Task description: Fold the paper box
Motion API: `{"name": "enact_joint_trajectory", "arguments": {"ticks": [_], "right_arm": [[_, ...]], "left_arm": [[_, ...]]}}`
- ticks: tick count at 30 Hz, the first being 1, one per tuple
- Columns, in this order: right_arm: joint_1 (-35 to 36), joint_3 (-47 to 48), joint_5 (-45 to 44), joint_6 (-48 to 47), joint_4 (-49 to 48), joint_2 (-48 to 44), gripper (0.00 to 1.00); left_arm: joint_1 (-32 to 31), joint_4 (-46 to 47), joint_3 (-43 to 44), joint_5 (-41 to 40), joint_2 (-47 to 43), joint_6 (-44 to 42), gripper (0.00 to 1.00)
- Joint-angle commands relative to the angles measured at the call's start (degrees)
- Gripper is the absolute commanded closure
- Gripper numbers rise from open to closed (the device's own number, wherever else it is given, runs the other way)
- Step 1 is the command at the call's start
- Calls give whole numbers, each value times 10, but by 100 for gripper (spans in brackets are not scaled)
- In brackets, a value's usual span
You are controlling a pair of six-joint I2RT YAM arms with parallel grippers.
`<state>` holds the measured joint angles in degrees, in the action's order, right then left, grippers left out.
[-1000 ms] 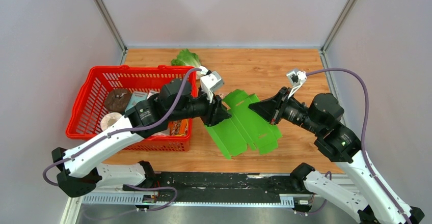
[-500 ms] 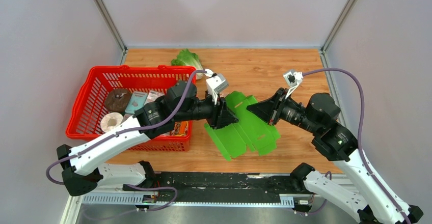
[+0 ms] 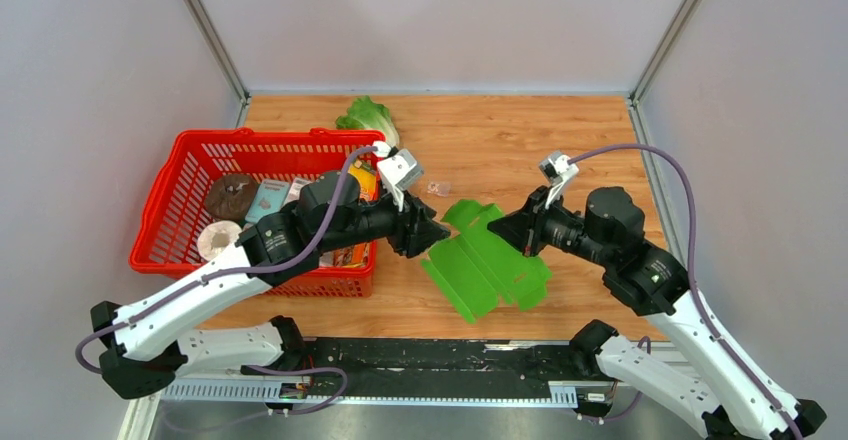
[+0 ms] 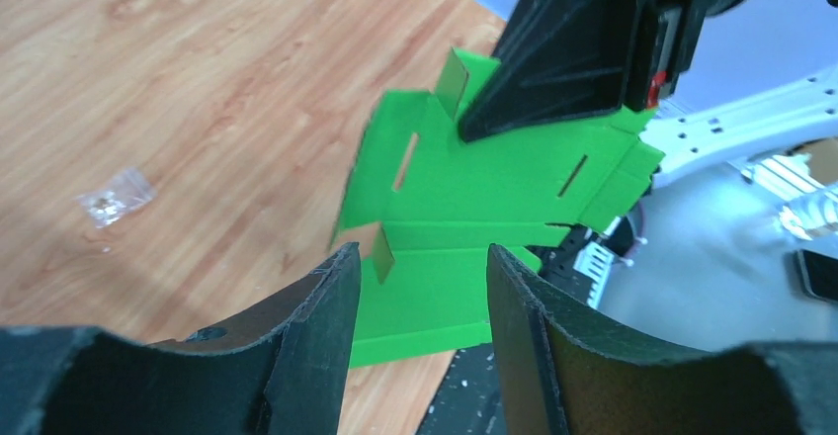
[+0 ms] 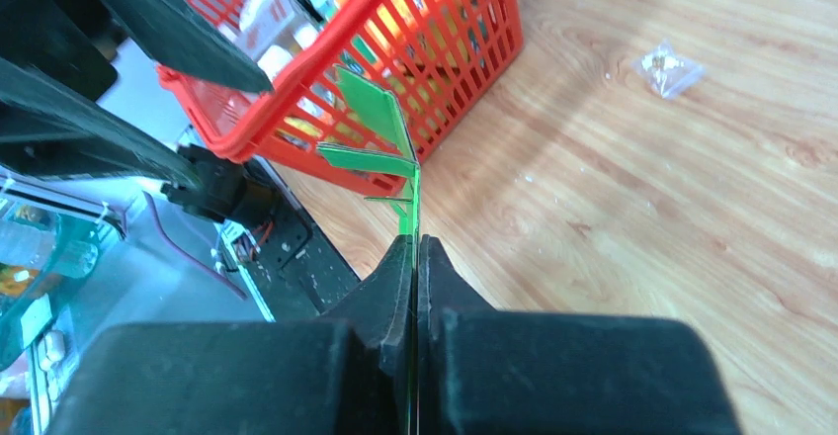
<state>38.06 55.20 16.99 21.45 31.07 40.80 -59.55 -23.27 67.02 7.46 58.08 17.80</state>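
Right gripper clamps the bright-green paper box, an unfolded slotted sheet; left gripper stands open.

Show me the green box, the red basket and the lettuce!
box (image 3: 485,263), top view, middle of the green sheet.
basket (image 3: 250,135), top view, far red rim.
lettuce (image 3: 368,117), top view, middle of the leaves.

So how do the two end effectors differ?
The left end effector stands open, holding nothing; the right end effector is shut on the paper box. The left reaches from the red basket's side, the right from the opposite side. Both are black and face the box.
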Motion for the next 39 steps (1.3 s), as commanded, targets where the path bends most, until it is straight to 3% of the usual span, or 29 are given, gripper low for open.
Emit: {"name": "enact_joint_trajectory", "arguments": {"ticks": [1, 13, 31, 39], "right_arm": [[1, -25, 22, -17, 0, 11, 100], [3, -10, 38, -41, 9, 84, 100], [14, 1, 40, -48, 4, 104, 100], [17, 3, 51, -52, 0, 116, 100]], "left_arm": [[-2, -2, 15, -49, 19, -32, 41], [-4, -18, 85, -49, 134, -52, 52], [-4, -20, 85, -34, 165, -68, 55], [-5, -17, 76, -24, 177, -70, 66]]}}
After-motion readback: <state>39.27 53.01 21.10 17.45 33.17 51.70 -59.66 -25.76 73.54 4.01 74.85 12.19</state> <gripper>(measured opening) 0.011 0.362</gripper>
